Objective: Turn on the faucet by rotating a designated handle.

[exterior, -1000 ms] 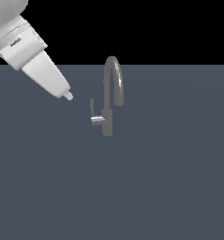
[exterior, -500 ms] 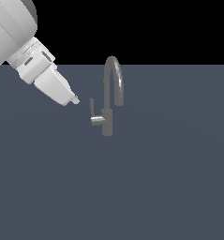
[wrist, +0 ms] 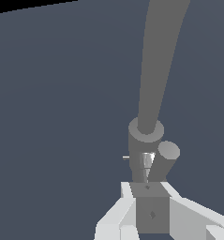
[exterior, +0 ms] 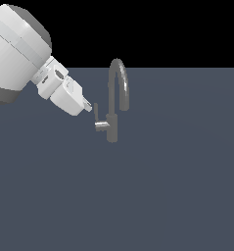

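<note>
The grey faucet stands upright on the dark surface, and its arched spout curves over toward the exterior view's right. The handle is a thin upright lever on a short stub, sticking out toward the exterior view's left. My white gripper comes in from the upper left, shut with nothing held. Its tip is against or just short of the lever's top; contact cannot be told. In the wrist view the joined fingertips sit right before the faucet body, beside the handle.
The flat dark grey-blue surface stretches around the faucet with no other object on it. The bulky white arm link fills the upper left of the exterior view. Black background lies behind the surface's far edge.
The arm has swung closer and my gripper tip has moved rightward and down to the handle's lever. The lever and faucet stand as before.
</note>
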`<action>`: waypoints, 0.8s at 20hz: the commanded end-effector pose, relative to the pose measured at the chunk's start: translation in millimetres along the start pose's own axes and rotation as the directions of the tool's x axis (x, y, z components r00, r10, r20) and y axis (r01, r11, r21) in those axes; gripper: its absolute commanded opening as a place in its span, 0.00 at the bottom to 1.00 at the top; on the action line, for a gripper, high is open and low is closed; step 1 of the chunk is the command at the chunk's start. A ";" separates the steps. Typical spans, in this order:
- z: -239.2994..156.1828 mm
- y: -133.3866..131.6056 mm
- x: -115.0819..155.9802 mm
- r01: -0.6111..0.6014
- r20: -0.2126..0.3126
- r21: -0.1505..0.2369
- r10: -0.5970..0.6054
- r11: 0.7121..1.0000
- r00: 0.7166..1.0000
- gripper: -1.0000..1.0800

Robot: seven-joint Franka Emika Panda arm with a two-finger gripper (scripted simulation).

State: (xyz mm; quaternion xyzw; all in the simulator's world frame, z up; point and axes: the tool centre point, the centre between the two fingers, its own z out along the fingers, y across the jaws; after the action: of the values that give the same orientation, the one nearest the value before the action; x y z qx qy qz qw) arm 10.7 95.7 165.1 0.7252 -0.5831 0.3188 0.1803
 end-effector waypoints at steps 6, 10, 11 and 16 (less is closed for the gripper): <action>19.1 -19.1 7.3 -0.082 -0.053 -0.021 0.081 0.996 0.995 0.00; 23.3 -23.8 10.3 -0.103 -0.067 -0.025 0.101 0.994 0.993 0.00; 23.6 -24.4 10.8 -0.106 -0.068 -0.026 0.104 0.994 0.992 0.00; 23.5 -24.9 11.8 -0.108 -0.070 -0.026 0.106 0.994 0.992 0.00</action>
State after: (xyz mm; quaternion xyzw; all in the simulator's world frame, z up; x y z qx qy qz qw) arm 41.7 78.5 158.4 0.6791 -0.6190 0.3437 0.1935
